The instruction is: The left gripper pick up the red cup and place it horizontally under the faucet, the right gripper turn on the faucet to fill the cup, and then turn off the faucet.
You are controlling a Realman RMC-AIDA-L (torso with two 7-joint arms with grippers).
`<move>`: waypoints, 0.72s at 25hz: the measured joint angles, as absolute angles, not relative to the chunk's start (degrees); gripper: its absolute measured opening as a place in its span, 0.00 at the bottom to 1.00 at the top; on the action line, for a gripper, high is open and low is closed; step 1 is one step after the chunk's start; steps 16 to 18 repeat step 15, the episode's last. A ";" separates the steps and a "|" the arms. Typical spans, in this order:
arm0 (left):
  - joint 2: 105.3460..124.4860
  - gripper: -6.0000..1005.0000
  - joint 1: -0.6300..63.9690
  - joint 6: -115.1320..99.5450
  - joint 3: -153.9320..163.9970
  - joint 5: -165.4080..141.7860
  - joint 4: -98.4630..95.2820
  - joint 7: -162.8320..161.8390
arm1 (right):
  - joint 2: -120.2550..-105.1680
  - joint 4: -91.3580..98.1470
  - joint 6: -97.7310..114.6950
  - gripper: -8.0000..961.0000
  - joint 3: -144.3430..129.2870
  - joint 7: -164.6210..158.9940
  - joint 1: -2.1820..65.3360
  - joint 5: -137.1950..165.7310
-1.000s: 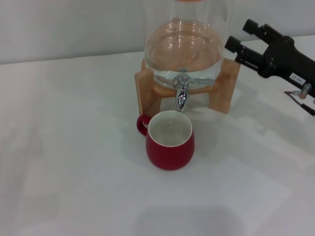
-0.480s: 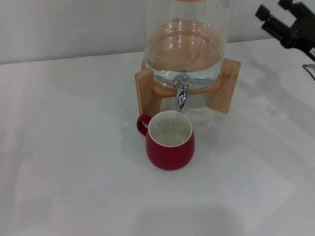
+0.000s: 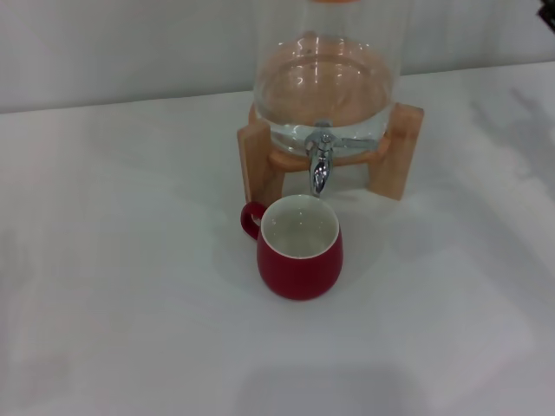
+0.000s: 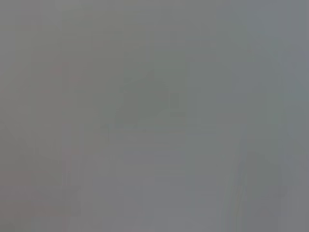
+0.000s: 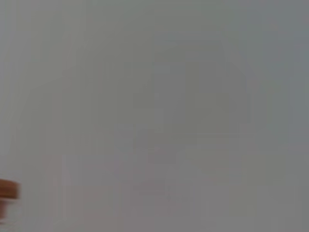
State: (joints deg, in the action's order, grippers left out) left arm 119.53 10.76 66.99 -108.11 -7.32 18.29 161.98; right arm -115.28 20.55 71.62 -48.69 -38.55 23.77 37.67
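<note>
The red cup [image 3: 299, 250] stands upright on the white table, its white inside showing and its small loop handle pointing to the left. It sits just in front of and under the chrome faucet [image 3: 320, 163], whose spout points down at the cup's far rim. The faucet is on a clear glass dispenser [image 3: 328, 78] that holds water and rests on a wooden stand [image 3: 256, 160]. Only a dark tip of the right gripper shows in the head view, at the top right edge. Both wrist views are plain grey blur and show no fingers.
The white table [image 3: 130, 286] spreads around the cup, with a pale wall behind the dispenser. A small brown patch [image 5: 7, 190] sits at the edge of the right wrist view; I cannot tell what it is.
The right gripper, which was near the stand's right leg, has moved up and to the right and almost left the head view. The cup and the faucet have not moved.
</note>
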 joint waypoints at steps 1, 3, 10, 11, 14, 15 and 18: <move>119.54 0.45 10.86 67.02 -108.11 -6.75 18.07 161.98 | -115.31 20.36 71.28 0.86 -47.87 -38.19 23.81 37.66; 119.52 0.45 11.08 67.23 -108.21 -5.38 17.57 161.98 | -115.32 20.17 70.09 0.86 -46.96 -37.40 23.90 37.32; 119.63 0.45 11.25 67.04 -111.95 -4.73 17.32 161.98 | -115.36 18.77 67.55 0.86 -46.85 -32.07 23.95 35.02; 119.66 0.45 11.25 67.03 -112.19 -4.68 17.30 161.98 | -115.38 18.00 67.50 0.86 -46.85 -30.74 23.98 34.43; 119.65 0.45 11.35 67.15 -112.33 -4.59 16.51 161.98 | -115.45 16.31 67.74 0.86 -47.05 -28.44 24.07 33.00; 119.62 0.45 11.50 67.25 -112.33 -4.58 16.04 161.98 | -115.46 15.78 67.83 0.86 -47.10 -28.15 24.15 32.77; 119.62 0.45 11.50 67.25 -112.33 -4.58 16.04 161.98 | -115.46 15.78 67.83 0.86 -47.10 -28.15 24.15 32.77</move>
